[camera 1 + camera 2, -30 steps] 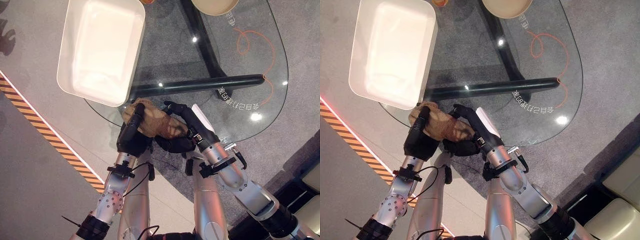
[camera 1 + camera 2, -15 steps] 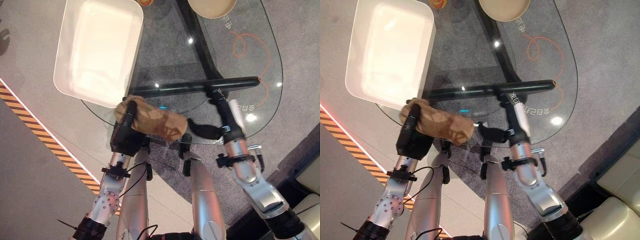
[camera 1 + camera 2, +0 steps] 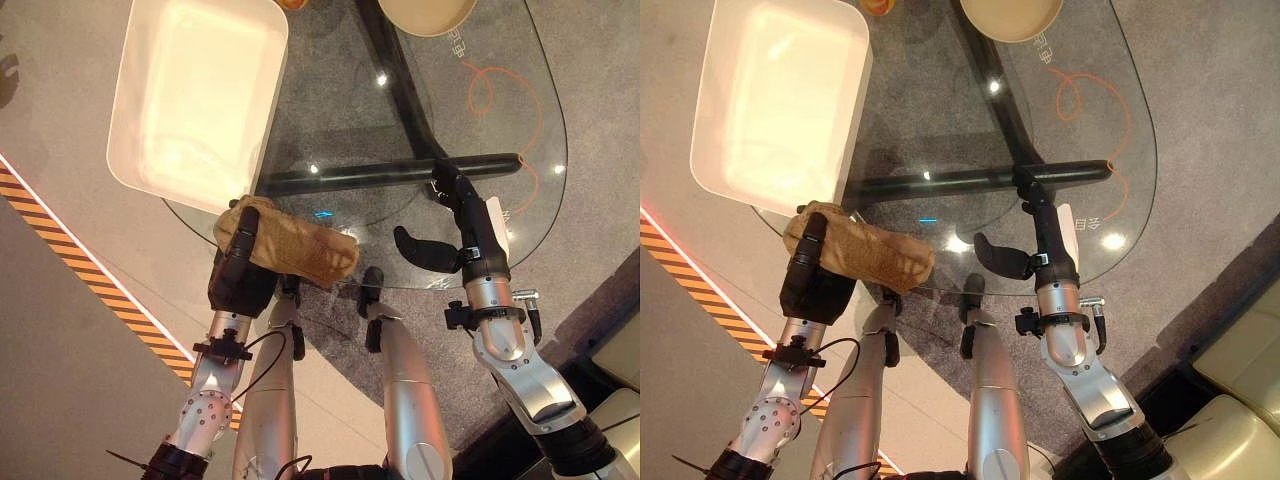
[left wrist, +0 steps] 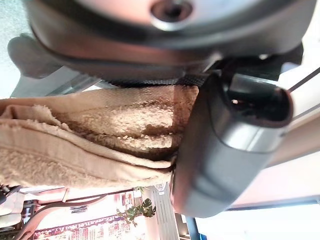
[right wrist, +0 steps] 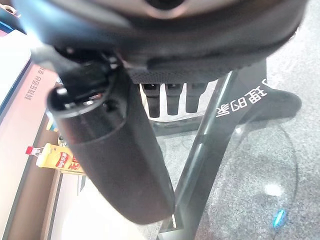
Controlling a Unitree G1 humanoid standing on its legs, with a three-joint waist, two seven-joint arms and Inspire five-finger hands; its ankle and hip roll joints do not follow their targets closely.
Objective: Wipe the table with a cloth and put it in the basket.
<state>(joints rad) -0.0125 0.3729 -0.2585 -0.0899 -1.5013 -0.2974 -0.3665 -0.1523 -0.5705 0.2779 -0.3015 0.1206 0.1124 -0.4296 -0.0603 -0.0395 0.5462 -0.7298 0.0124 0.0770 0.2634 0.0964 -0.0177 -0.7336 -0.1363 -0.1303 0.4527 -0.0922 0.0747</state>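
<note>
A tan terry cloth (image 3: pixel 295 247) is held up above the near left edge of the round glass table (image 3: pixel 500 120). My left hand (image 3: pixel 240 268) is shut on the cloth's left end, fingers curled over it; the left wrist view shows the cloth (image 4: pixel 95 135) pressed against that hand. My right hand (image 3: pixel 465 225) hovers open above the table's near right part, thumb (image 3: pixel 418 250) spread toward the cloth, holding nothing. The white basket (image 3: pixel 150 170), a shallow rectangular tub, rests on the table's far left, just beyond the cloth.
A tan bowl (image 3: pixel 430 12) stands at the table's far edge, with an orange object (image 3: pixel 292 4) beside it. The table's black frame (image 3: pixel 400 172) shows through the glass. An orange-and-black striped tape (image 3: pixel 90 285) runs along the floor at left.
My right hand let go of the cloth and swung to the right, open over the table. My left hand pulled the cloth a little to the left.
</note>
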